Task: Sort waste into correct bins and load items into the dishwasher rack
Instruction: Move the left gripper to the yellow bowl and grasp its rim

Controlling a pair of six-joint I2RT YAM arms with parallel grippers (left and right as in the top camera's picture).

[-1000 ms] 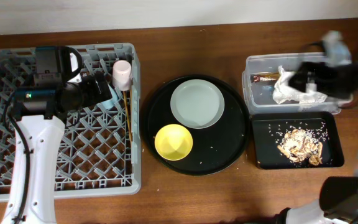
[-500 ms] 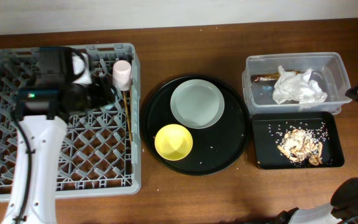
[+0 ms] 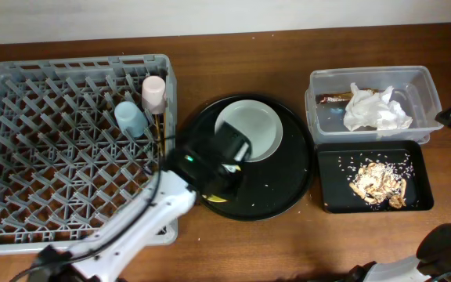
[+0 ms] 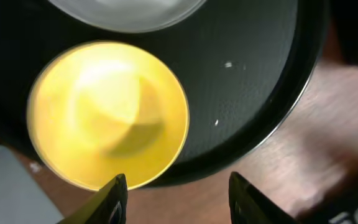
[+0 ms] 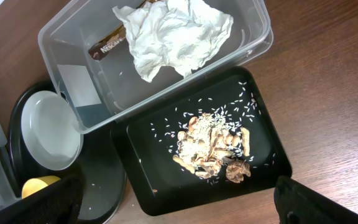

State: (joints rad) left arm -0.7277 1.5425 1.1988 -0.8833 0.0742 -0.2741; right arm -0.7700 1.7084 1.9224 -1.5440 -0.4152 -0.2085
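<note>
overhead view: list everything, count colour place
rack: 1, grey, left
blue cup: 1, pale, in rack
pink cup: 1, pink, in rack
chopsticks: count unclear, wooden, in rack
round tray: 1, black, centre
plate: 1, pale, round tray
bowl: 1, yellow, round tray
tub: 1, clear, right
napkin: 1, white, tub
wrapper: 1, brown, tub
rectangular tray: 1, black, right front
scraps: pile, beige, rectangular tray
left gripper: open, over bowl
right gripper: open, right edge
</note>
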